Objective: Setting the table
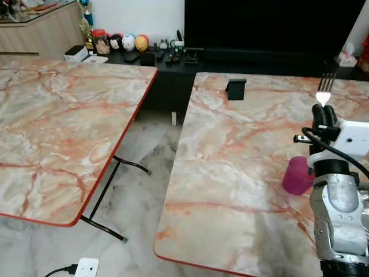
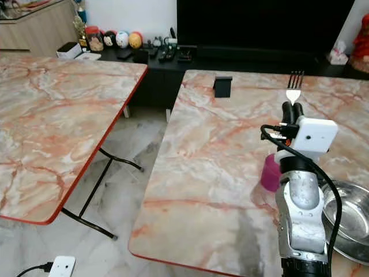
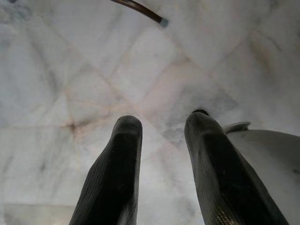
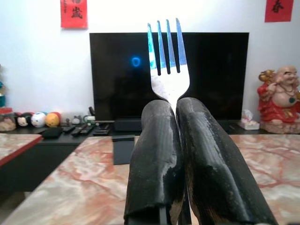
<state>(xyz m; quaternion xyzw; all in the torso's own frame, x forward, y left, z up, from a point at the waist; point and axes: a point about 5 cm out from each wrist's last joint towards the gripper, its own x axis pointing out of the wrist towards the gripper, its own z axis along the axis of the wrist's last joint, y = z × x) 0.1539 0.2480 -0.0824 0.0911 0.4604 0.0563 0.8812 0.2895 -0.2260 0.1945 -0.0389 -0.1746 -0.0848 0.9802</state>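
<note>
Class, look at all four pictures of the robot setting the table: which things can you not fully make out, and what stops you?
1. Silver metal fork: its handle is hidden between the right gripper's black fingers, right wrist view.
2. Pink plastic cup: partly covered by the silver right arm, both eye views.
3. Shiny steel bowl: cut off by the picture's edge, right eye view.
4. Small black stand on the marble table: too small to identify.

Fork point(image 4: 168, 61): bright polished metal. Table point(image 1: 230, 173): glossy marble-look top, red edging; pink cup point(image 1: 297, 176), right of frame: smooth plastic. Bowl point(image 2: 351, 222), lower right: shiny steel; right gripper point(image 4: 174, 154) fingers: shiny smooth black rubber.
</note>
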